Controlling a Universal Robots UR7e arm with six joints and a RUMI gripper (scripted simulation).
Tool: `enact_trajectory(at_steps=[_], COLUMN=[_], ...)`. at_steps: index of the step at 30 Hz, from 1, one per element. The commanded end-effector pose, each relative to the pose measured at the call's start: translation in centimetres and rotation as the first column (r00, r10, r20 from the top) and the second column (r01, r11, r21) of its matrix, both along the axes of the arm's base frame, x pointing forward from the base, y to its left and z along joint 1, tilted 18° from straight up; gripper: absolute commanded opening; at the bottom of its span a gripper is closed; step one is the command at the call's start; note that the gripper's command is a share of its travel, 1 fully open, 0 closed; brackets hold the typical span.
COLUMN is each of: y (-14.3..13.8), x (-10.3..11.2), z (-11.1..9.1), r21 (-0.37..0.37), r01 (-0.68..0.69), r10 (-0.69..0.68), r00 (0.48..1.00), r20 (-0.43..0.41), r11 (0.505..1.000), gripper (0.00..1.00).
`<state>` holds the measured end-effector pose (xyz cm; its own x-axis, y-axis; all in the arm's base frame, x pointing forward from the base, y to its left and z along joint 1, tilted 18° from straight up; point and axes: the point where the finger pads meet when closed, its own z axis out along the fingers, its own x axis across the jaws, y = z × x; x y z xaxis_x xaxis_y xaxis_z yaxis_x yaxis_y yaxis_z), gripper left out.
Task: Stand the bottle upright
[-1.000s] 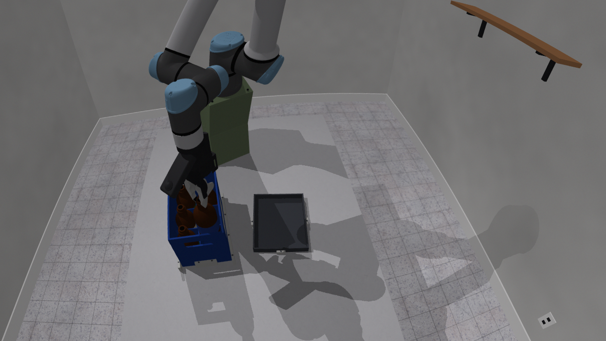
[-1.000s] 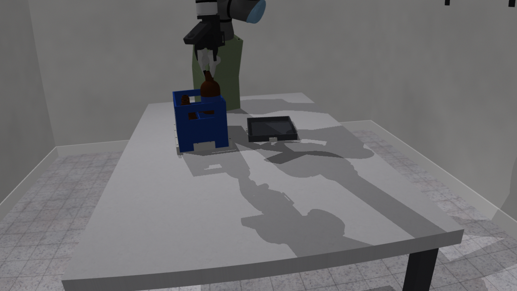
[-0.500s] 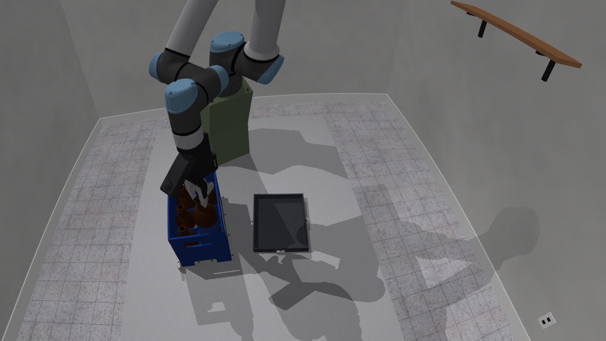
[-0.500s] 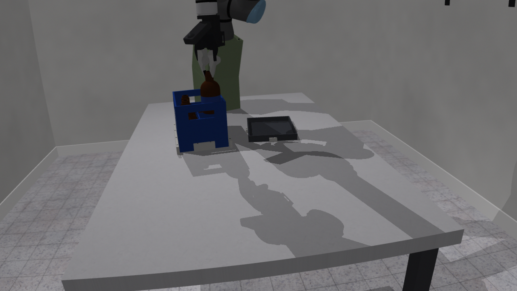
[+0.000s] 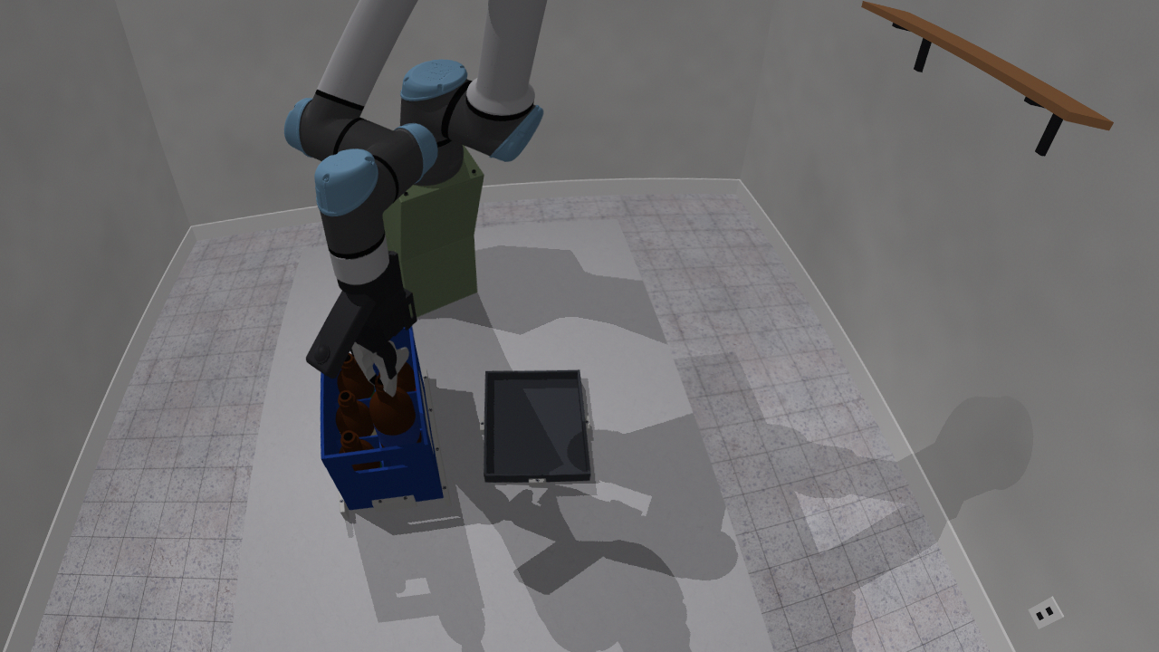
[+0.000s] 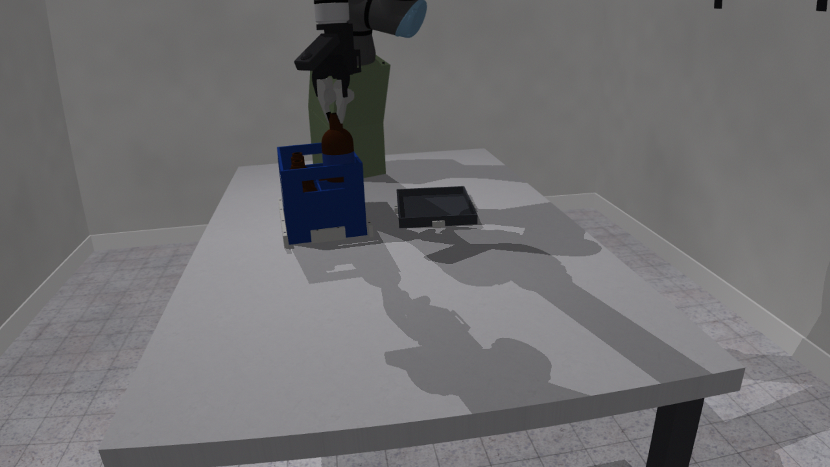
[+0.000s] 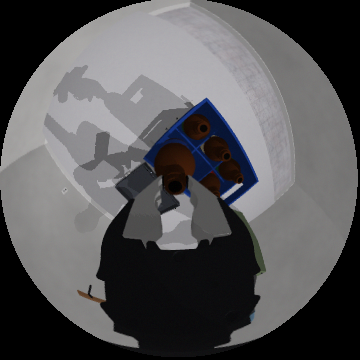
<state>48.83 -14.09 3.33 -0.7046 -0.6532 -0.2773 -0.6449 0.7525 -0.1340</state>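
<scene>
The fingers are nearly shut, gripping a bottle's neck; the bottle stands raised, partly above the crate. Lifting seems in hand; next, clear the rim, then carry it to the tray.

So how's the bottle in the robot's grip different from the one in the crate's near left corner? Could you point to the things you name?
The gripped bottle [image 5: 393,411] [image 6: 337,142] [image 7: 174,159] is raised, its shoulder above the crate's rim; the corner bottle [image 5: 349,439] [image 7: 196,126] sits lower, inside. The gripper [image 5: 386,388] [image 6: 334,119] [image 7: 174,176] pinches the first one's neck; nothing touches the corner bottle's neck. Both are brown.
</scene>
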Motion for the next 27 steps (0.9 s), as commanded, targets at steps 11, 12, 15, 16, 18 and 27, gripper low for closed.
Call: enact_trajectory(at_steps=[11, 12, 15, 16, 18, 27], y=[-0.1, -0.1, -0.1, -0.2, -0.2, -0.3], x=[-0.3, -0.3, -0.4, -0.4, -0.5, -0.8], z=[1.1, 1.1, 1.4, 1.5, 1.7, 2.8], r21=[-0.001, -0.001, -0.001, -0.001, -0.001, -0.001], r01=[0.0, 0.0, 0.0, 0.0, 0.0, 0.0], r10=[0.0, 0.0, 0.0, 0.0, 0.0, 0.0], r00=[1.0, 1.0, 1.0, 1.0, 1.0, 1.0], r20=[0.001, 0.001, 0.001, 0.001, 0.001, 0.001], r11=[1.0, 1.0, 1.0, 1.0, 1.0, 1.0], gripper=[0.0, 0.0, 0.0, 0.0, 0.0, 0.0])
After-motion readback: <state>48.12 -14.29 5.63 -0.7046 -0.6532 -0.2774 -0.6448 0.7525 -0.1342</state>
